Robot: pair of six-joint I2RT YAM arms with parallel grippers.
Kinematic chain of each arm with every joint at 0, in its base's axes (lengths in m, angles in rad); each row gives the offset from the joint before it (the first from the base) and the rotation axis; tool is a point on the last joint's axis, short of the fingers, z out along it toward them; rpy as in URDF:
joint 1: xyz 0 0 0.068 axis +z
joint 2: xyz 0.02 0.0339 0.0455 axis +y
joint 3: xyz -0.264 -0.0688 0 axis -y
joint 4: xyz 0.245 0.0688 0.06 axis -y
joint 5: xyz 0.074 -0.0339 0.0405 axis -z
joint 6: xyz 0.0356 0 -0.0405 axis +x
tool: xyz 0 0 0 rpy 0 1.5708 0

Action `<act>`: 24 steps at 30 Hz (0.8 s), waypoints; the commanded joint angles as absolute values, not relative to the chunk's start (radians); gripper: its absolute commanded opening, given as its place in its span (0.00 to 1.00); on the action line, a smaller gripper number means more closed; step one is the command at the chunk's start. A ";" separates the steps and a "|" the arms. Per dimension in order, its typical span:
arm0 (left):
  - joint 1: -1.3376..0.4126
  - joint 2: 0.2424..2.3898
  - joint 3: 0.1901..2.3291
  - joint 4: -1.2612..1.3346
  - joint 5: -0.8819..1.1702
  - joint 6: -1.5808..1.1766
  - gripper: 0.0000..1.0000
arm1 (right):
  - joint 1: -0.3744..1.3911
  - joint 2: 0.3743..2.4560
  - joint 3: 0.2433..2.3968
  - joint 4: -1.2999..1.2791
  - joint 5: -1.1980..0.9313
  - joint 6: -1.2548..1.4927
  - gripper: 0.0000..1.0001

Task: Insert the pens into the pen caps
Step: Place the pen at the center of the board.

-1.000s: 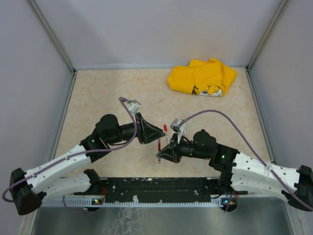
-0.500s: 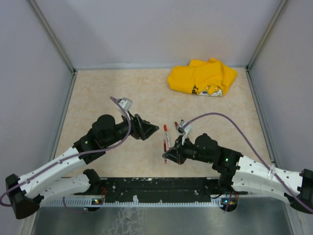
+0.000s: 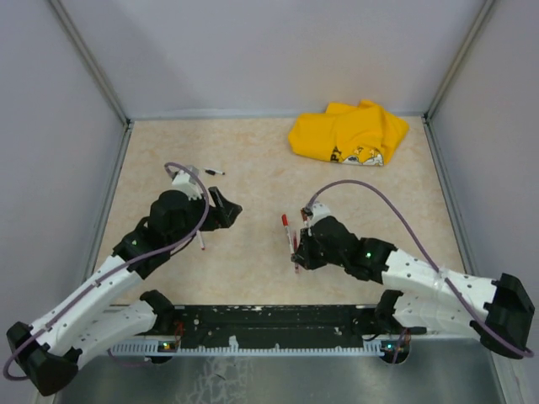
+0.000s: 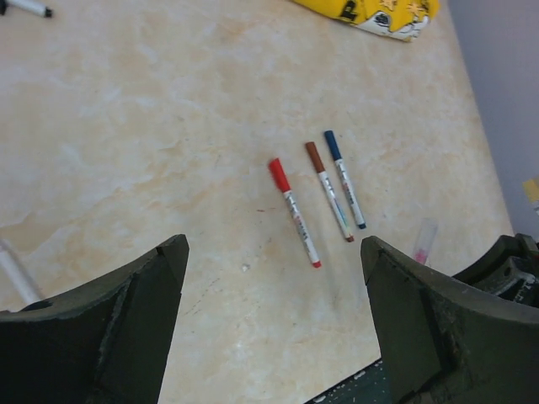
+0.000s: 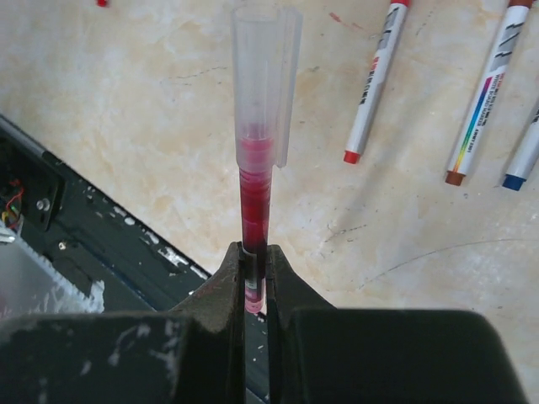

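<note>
My right gripper (image 5: 255, 252) is shut on a red pen (image 5: 256, 198) whose far end sits inside a clear cap (image 5: 266, 76); in the top view this gripper (image 3: 296, 257) is at the table's middle front. Three capped white pens lie side by side on the table next to it: red (image 4: 294, 212), brown (image 4: 328, 191) and blue (image 4: 345, 178). My left gripper (image 4: 271, 252) stands open and empty, well to the left of them (image 3: 226, 210). A white pen (image 3: 202, 241) lies just beside it, and a black-ended pen (image 3: 215, 172) lies farther back.
A crumpled yellow cloth (image 3: 349, 135) lies at the back right. A black rail (image 3: 278, 318) runs along the near edge between the arm bases. Grey walls (image 3: 59, 126) close the table on three sides.
The left gripper opened, let go of the pen's end and drew back to the left. The right gripper kept the red pen and shifted slightly to the right.
</note>
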State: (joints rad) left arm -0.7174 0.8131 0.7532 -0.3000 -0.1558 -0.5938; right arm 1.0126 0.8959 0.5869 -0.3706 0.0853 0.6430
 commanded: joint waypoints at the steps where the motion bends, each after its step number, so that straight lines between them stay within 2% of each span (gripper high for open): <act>1: -0.645 0.792 0.734 -0.392 -0.131 -0.604 0.89 | 0.984 1.039 0.731 -0.401 0.084 0.640 0.00; 11: -0.500 0.806 0.713 -0.508 -0.158 -0.514 0.91 | 0.972 1.468 1.039 -0.519 0.094 0.623 0.00; 24: -0.465 0.738 0.664 -0.484 -0.137 -0.459 0.94 | 0.943 1.786 1.245 -0.650 0.159 0.573 0.00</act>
